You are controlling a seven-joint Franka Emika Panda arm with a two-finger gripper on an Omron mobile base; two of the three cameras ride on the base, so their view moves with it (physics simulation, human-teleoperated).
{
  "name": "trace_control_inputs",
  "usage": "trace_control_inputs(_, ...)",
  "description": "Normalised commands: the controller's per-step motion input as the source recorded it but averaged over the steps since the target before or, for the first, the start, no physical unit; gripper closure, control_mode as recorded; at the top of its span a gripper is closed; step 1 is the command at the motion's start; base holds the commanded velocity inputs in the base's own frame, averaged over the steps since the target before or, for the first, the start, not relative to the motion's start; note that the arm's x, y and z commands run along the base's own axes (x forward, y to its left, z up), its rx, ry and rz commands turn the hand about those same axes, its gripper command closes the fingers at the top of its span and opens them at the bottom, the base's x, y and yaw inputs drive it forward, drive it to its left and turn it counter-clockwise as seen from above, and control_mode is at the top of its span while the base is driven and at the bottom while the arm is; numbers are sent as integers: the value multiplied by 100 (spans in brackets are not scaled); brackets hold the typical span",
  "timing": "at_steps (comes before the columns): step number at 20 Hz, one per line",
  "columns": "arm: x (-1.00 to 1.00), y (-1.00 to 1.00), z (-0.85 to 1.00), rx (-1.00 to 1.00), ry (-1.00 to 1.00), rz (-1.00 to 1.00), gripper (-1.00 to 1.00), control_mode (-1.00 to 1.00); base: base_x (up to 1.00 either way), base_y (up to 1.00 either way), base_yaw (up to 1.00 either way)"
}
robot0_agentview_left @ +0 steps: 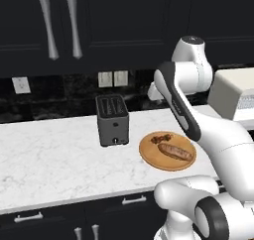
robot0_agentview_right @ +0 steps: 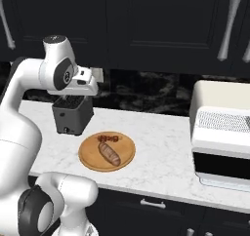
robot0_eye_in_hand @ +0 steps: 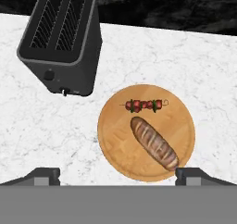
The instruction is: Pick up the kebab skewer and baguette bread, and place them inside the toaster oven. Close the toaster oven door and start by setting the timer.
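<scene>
- The gripper hangs high above the round wooden board, finger tips spread wide, holding nothing.
- The kebab skewer lies on the board's far half; probably light, thin and stiff, best pinched across its chunks.
- The baguette bread lies just beside it, apart; likely firm-crusted, gripped mid-loaf.
- Dark slot toaster stands near the board; the toaster oven sits well apart, open marble counter between.

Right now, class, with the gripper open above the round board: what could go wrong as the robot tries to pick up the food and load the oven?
1. The kebab skewer lies close beside the baguette bread on the wooden board, so the open gripper may nudge one while closing on the other.
2. The skewer is thin and could slip out.
3. The toaster oven stands well off to the side, so the carry is long.
</scene>
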Motion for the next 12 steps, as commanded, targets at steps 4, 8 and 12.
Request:
trace_control_inputs(4,0,0,0,0,0,0,-100,100,0,-72,1)
trace_control_inputs(8,0,0,0,0,0,0,-100,100,0,-57,0)
trace_control_inputs(12,0,0,0,0,0,0,-100,100,0,-58,0)
